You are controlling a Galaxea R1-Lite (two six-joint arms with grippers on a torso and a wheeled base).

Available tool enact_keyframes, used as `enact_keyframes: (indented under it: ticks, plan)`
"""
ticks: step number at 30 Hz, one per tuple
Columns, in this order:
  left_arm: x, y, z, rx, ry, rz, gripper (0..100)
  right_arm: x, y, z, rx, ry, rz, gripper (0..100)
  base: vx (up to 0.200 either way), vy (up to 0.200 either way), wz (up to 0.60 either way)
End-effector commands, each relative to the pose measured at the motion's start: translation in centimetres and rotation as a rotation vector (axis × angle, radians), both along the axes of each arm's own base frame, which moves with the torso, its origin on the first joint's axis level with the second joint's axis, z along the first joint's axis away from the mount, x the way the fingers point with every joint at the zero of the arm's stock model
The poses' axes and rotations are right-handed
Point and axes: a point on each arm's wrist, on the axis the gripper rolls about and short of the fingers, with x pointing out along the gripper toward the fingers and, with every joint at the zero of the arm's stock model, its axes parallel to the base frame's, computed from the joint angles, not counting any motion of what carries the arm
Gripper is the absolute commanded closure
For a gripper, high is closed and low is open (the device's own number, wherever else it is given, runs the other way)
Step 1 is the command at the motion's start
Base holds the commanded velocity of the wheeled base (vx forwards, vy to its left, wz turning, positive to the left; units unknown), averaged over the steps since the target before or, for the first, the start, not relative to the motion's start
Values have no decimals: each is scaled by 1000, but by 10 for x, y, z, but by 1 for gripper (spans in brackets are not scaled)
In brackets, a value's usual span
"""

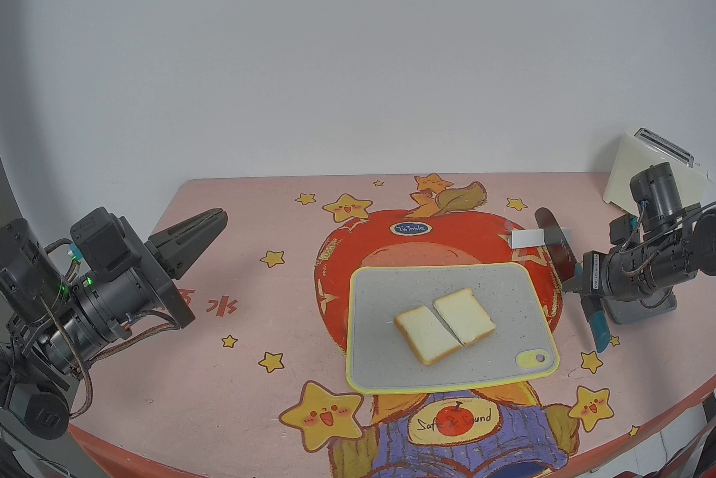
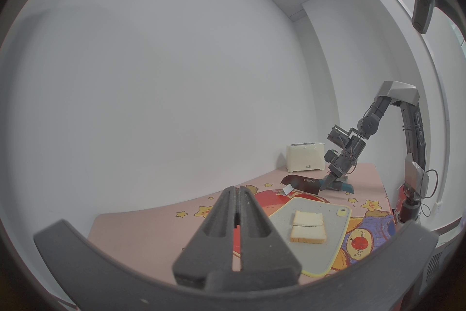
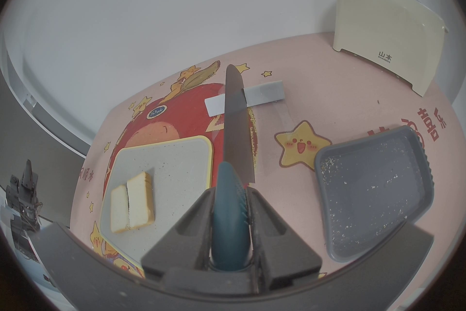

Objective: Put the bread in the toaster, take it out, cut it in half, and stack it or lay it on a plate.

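Observation:
Two halves of a cut bread slice [image 1: 445, 324] lie side by side on the grey cutting board [image 1: 488, 285] with a yellow rim, mid-table. My right gripper [image 1: 584, 285] is shut on the teal handle of a knife [image 3: 238, 127]; the blade hangs just past the board's right edge, pointing toward the back of the table. The cream toaster [image 1: 656, 166] stands at the back right corner. A grey plate [image 3: 374, 190] dusted with crumbs lies on the table beside the right gripper. My left gripper [image 1: 216, 215] is shut and empty, raised over the table's left side, far from the board.
A small grey-white strip [image 1: 538, 238] lies on the table under the knife blade. The pink table mat shows an apple and stars. A white wall stands close behind the table. Open table lies between the left gripper and the board.

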Motion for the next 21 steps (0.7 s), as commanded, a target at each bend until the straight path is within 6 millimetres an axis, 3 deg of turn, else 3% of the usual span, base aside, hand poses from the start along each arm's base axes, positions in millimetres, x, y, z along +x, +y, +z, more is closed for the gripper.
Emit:
enact_keyframes:
  ticks: [1, 21]
  plan:
    - [0, 0, -1, 2, 1, -1, 100, 0, 0, 0, 0, 2, 1, 100, 0, 0, 0]
    - [0, 0, 0, 1, -1, -1, 100, -1, 0, -3, -2, 10, 1, 100, 0, 0, 0]
